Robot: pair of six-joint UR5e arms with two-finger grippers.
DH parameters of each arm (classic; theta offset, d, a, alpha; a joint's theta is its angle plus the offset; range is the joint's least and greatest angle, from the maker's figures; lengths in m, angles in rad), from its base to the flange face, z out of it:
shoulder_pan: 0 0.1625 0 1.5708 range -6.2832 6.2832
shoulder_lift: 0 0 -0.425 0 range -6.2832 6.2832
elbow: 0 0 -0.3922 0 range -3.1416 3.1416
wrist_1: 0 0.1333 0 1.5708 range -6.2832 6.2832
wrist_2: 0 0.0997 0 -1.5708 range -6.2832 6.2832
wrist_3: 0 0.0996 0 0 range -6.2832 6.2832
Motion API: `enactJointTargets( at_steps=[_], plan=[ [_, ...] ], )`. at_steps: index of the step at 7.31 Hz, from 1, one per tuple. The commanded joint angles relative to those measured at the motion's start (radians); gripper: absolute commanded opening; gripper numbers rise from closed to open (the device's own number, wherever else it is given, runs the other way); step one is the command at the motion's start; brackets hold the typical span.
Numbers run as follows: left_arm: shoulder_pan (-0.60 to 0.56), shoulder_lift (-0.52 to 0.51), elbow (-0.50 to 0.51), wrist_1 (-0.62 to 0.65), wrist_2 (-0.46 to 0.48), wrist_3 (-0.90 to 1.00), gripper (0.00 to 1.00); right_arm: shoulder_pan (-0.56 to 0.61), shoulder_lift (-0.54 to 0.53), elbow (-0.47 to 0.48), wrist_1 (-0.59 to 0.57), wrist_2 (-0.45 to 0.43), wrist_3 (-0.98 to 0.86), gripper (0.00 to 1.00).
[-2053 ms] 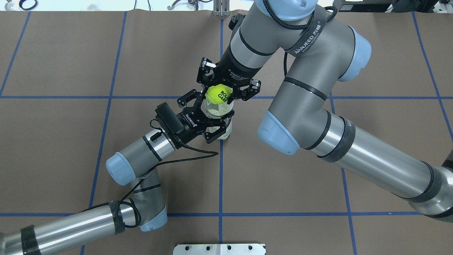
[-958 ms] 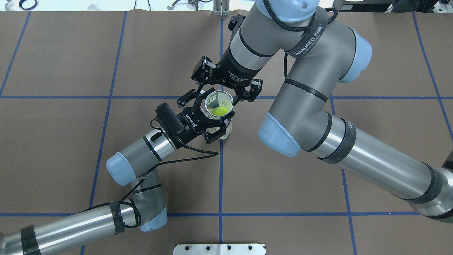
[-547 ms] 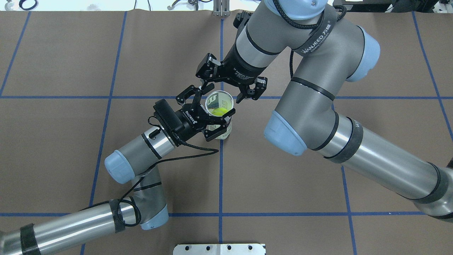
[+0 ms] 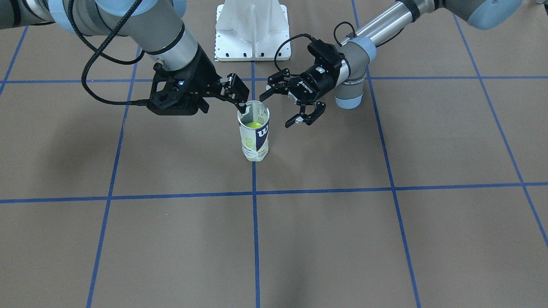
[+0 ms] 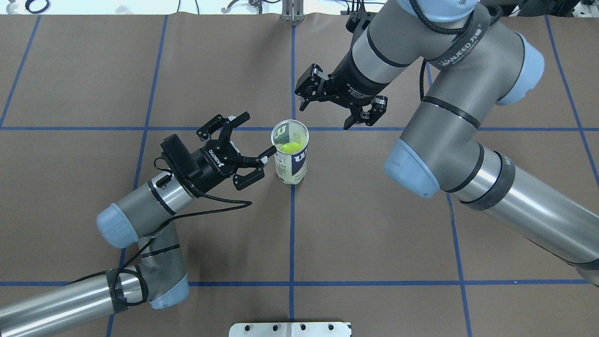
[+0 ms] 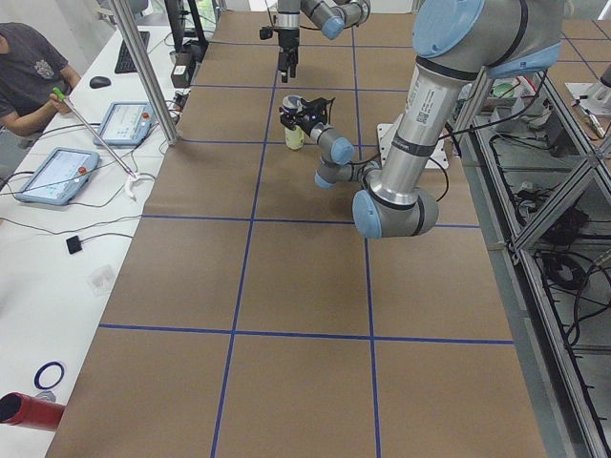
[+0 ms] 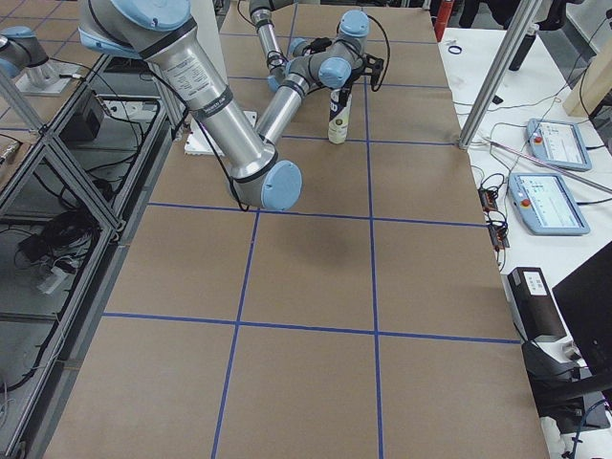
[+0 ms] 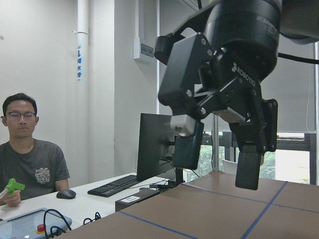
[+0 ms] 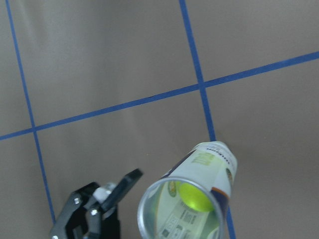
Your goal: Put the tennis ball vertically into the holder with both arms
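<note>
Clear holder [image 5: 291, 161] stood upright, mouth up, tennis ball [image 5: 290, 148] inside, left gripper [image 5: 259, 132] and right gripper [image 5: 325, 116] flanking it, jaws spread, grasping nothing.

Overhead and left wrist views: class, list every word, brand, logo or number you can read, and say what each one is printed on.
"WANJEED": black strap on the right arm.
"ROBOTIQ": body of the left gripper.
"W": navy label of the holder.
Small print on the holder's label and white lettering behind the right gripper: too small to read.
</note>
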Motion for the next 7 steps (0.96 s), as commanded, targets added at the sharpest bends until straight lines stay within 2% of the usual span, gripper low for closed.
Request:
enactJointTargets(
  at_steps=[1,3,4,6,7],
  plan=[
    [-0.033,0.108,-0.024,-0.013,-0.005,-0.1,0.99,0.045,-0.084,0.029,0.0,0.002,-0.095,0.99],
    [-0.121,0.221,-0.024,-0.013,-0.007,-0.12,1.0,0.114,-0.213,0.072,0.001,0.008,-0.256,0.99],
    [-0.17,0.264,-0.013,-0.004,-0.007,-0.19,1.0,0.151,-0.276,0.073,0.001,0.008,-0.365,0.99],
    [-0.215,0.37,-0.001,0.066,-0.01,-0.272,1.0,0.224,-0.365,0.06,-0.002,0.002,-0.566,0.99],
    [-0.27,0.381,-0.001,0.144,-0.011,-0.272,1.0,0.249,-0.388,0.056,-0.002,-0.001,-0.633,0.99]
  ],
)
